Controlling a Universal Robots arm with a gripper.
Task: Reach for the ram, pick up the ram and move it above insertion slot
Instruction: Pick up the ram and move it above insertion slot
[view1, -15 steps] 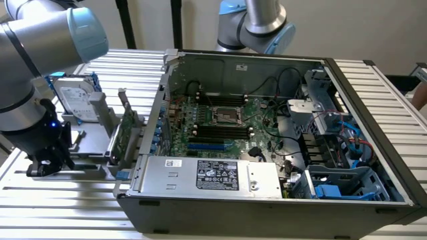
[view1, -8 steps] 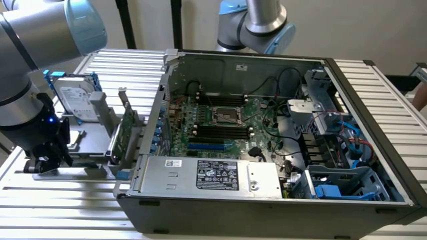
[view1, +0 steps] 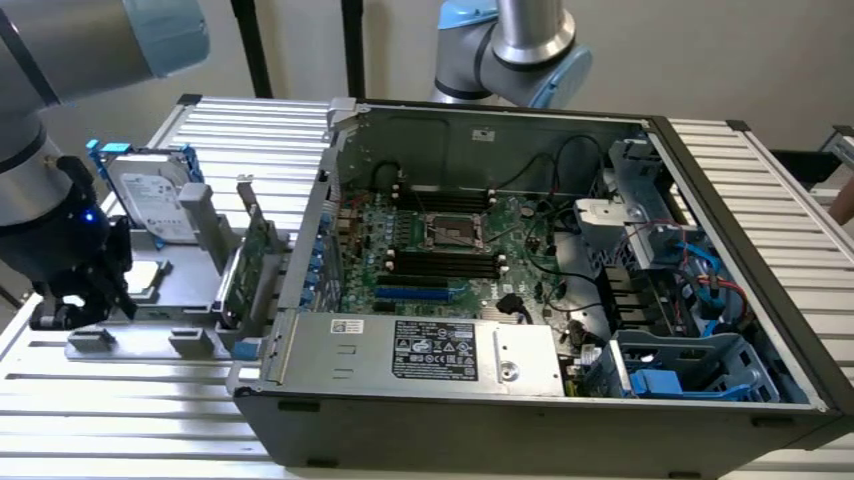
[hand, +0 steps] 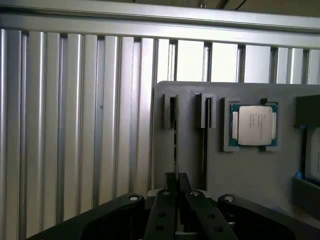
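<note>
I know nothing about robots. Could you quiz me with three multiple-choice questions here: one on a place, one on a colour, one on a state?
1. Where is the tool? A) at the gray parts tray, outside the computer case B) deep inside the computer case C) on the floor
2. The hard drive's rails are: A) red B) blue C) yellow
3. The tool's fingers are: A) spread wide B) closed on the ram C) gripping the hard drive
Answers: 1 A, it hangs at the tray; 2 B, blue strips flank the drive; 3 B, they pinch the thin stick's edge.
</note>
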